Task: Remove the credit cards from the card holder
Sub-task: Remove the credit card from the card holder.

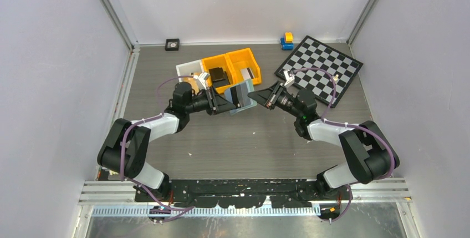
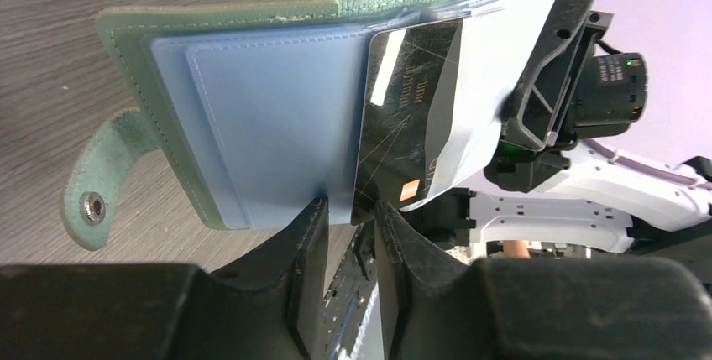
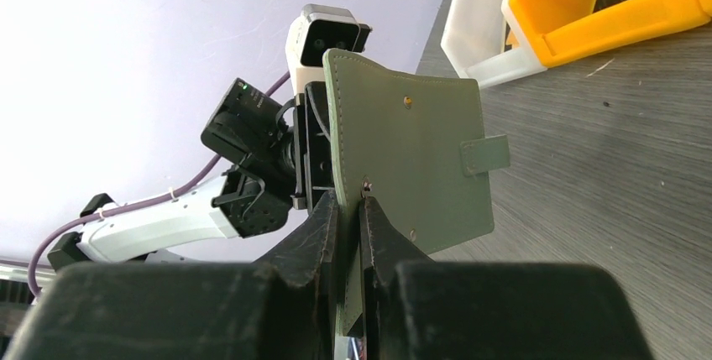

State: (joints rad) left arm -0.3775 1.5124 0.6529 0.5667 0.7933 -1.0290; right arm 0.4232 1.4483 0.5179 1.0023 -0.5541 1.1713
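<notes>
The sage-green card holder (image 1: 242,98) hangs open in the air above the table's middle, between both arms. My right gripper (image 1: 263,98) is shut on the edge of its cover (image 3: 403,159), fingers (image 3: 323,226) pressing either side. In the left wrist view the holder's light-blue sleeves (image 2: 252,125) face me, and a dark credit card (image 2: 407,125) with an orange mark sticks partway out of a sleeve. My left gripper (image 2: 348,213) sits right below that card's lower corner. Its fingers (image 2: 306,234) stand slightly apart, and the thin card is not pinched between them.
Two orange bins (image 1: 233,66) and a white bin (image 1: 188,71) holding small items stand just behind the holder. A black-and-white checkerboard (image 1: 321,69) lies at the back right, with a blue-and-yellow toy (image 1: 286,41) beside it. A small black square (image 1: 172,44) rests by the back wall.
</notes>
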